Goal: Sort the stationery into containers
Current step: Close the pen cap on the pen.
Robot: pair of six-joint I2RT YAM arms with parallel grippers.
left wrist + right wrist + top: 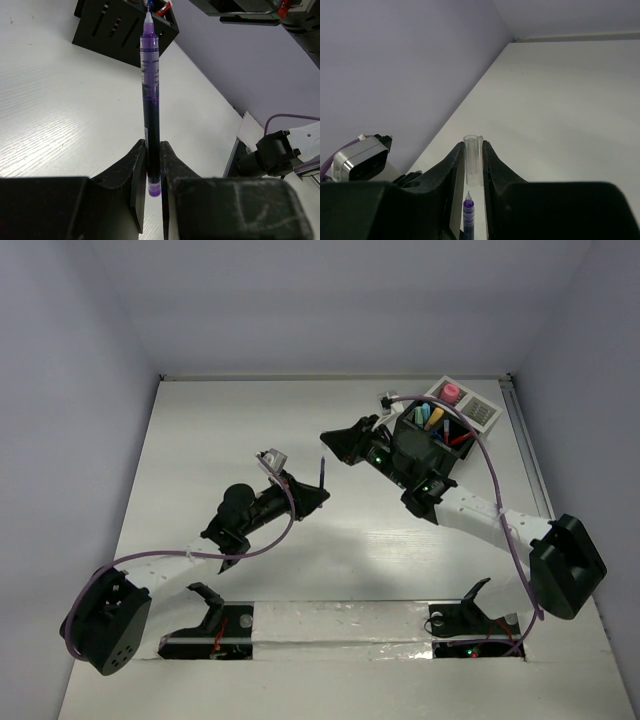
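Observation:
My left gripper is shut on the lower end of a dark blue pen. The uncapped pen points its tip up toward the black organizer. From above, this gripper sits mid-table with the pen sticking out. My right gripper is shut on a clear pen cap, and the pen's tip shows just below the cap. Seen from the top, the right gripper hovers left of the containers. These hold several markers and a pink-capped bottle.
The containers stand at the table's far right corner, close to the right wall. Purple cables loop along both arms. A taped strip runs across the near edge between the arm bases. The left wall lies beyond the right gripper.

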